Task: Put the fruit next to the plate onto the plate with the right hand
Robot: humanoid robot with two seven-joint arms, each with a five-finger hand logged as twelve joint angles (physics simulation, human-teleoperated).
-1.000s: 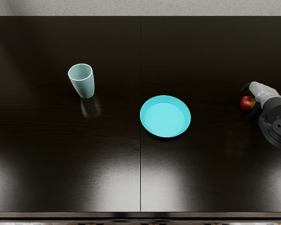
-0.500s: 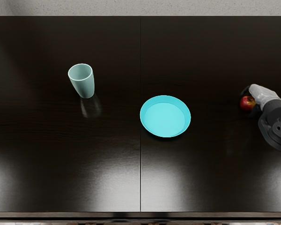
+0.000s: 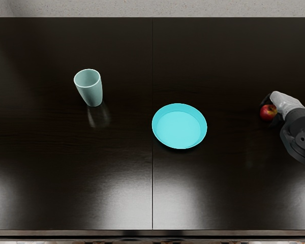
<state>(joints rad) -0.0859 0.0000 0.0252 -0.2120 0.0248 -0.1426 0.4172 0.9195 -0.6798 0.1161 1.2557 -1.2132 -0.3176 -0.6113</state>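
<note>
Three things sit on the dark, glossy desk (image 3: pixel 66 168): a pale green cup (image 3: pixel 88 87), a turquoise plate (image 3: pixel 179 125) and a small red apple (image 3: pixel 268 112). The cup stands upright in the upper left part of the frame, its open mouth facing up and a faint reflection on the desk just below it. The plate lies flat a little right of the frame's centre, just right of the thin seam that runs top to bottom through the desk; nothing is on it. The apple rests on the desk near the right edge of the frame, at about the plate's height in the picture and well apart from the plate's rim. The right hand (image 3: pixel 285 104) comes in from the right edge and lies against the apple's right side, with its grey and black wrist just below and to the right. Dark parts of the hand show above and below the fruit, but whether the fingers are closed on the apple or only set beside it cannot be told from this view.
</note>
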